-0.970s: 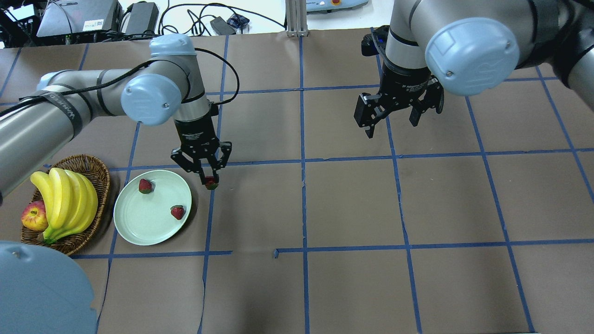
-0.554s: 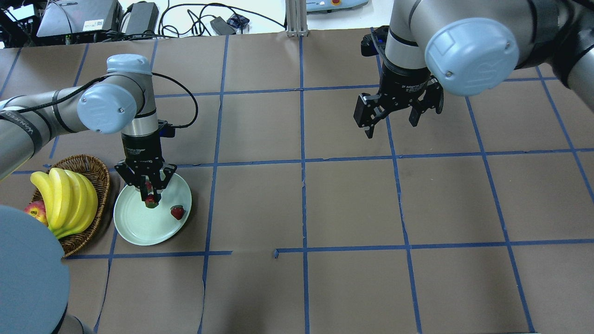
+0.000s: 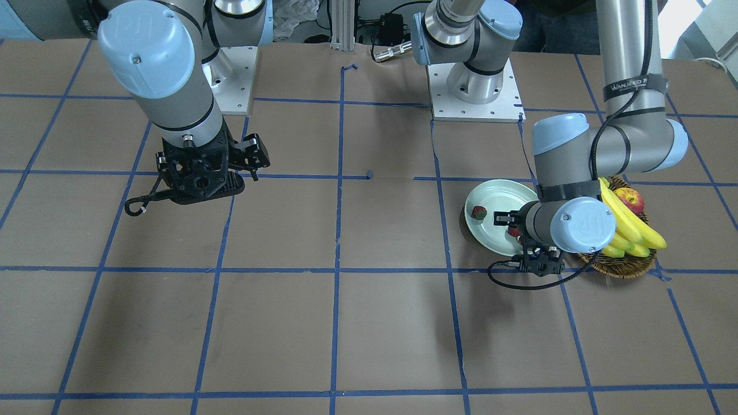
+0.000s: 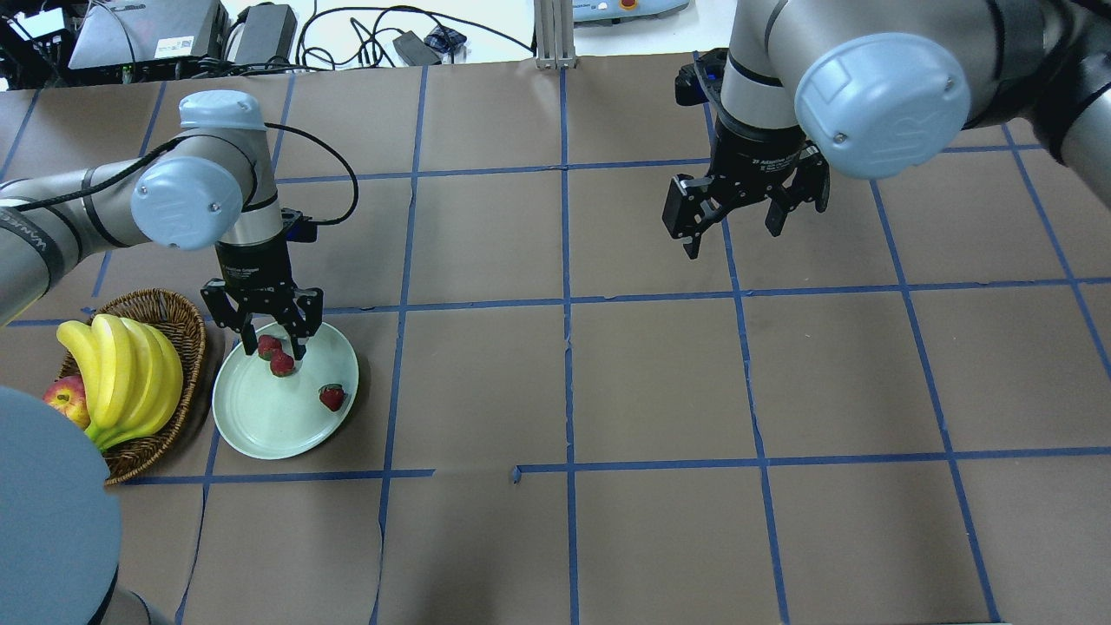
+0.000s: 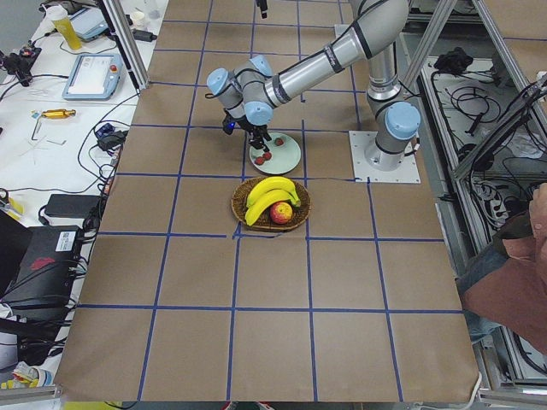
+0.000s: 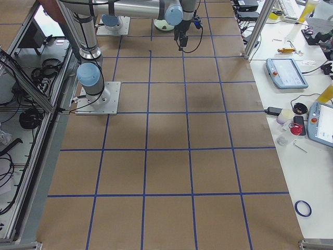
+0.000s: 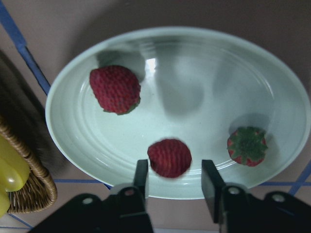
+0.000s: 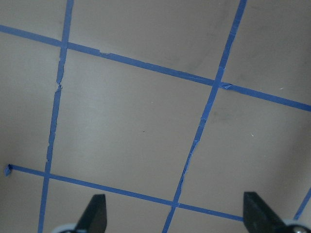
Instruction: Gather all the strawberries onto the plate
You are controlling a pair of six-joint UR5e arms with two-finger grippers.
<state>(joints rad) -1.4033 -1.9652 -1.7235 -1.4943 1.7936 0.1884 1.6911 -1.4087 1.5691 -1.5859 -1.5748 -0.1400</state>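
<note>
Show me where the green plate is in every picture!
Front-facing: the plate sits right of centre.
Overhead: lower left.
Exterior left: upper middle.
Exterior right: not in it.
Left wrist: it fills most of the picture.
Right wrist: not in it.
Landmark: the banana basket sits right beside the plate in every view that shows it.

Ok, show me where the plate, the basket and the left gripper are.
plate [image 4: 273, 425], overhead view, bare part of its floor.
basket [image 4: 196, 347], overhead view, wicker rim beside the plate.
left gripper [image 4: 272, 351], overhead view, midway between its fingertips, over the plate.
</note>
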